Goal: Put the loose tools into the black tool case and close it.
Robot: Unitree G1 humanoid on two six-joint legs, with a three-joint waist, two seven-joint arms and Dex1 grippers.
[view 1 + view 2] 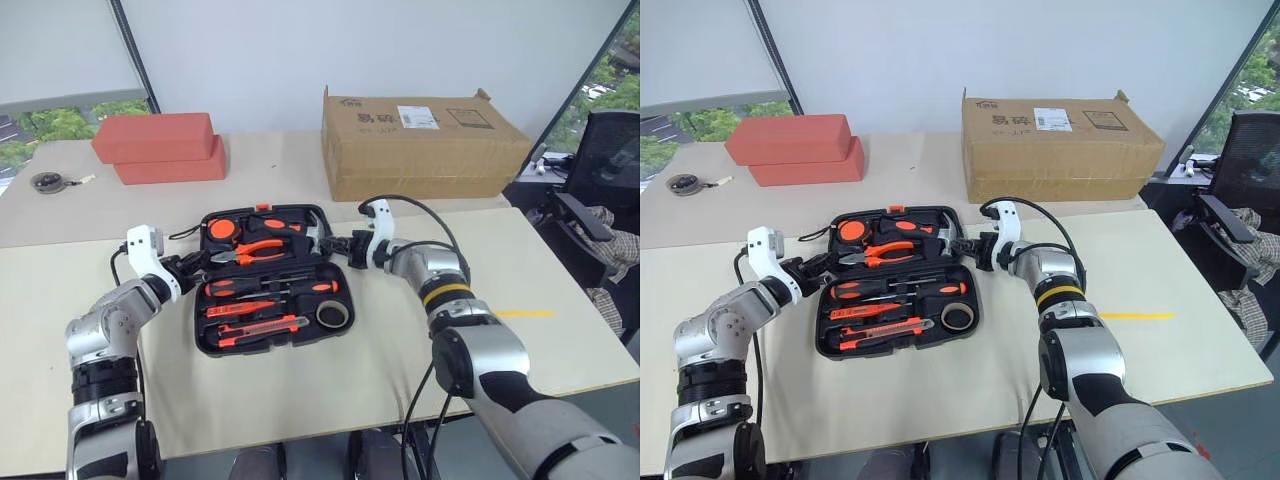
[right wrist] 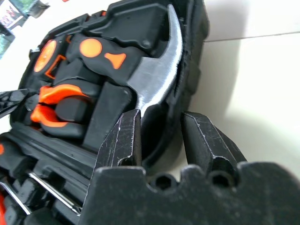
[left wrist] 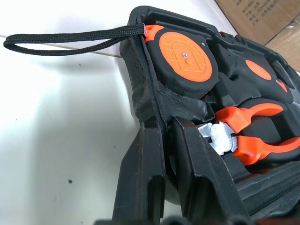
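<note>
Black hinged plastic tool case lying open mid-table, screwdrivers and knife already seated in its near half. Left gripper pinched onto the far half's left rim, fingertips partly hidden behind the wall; right gripper straddling the right rim beside the steel hammer claw. Fingers there still apart, not clamped

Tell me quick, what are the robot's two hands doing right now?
Left tool: shut on the left edge of the black tool case.
Right tool: fingers straddling the case's right edge; they do not grip it yet.
</note>
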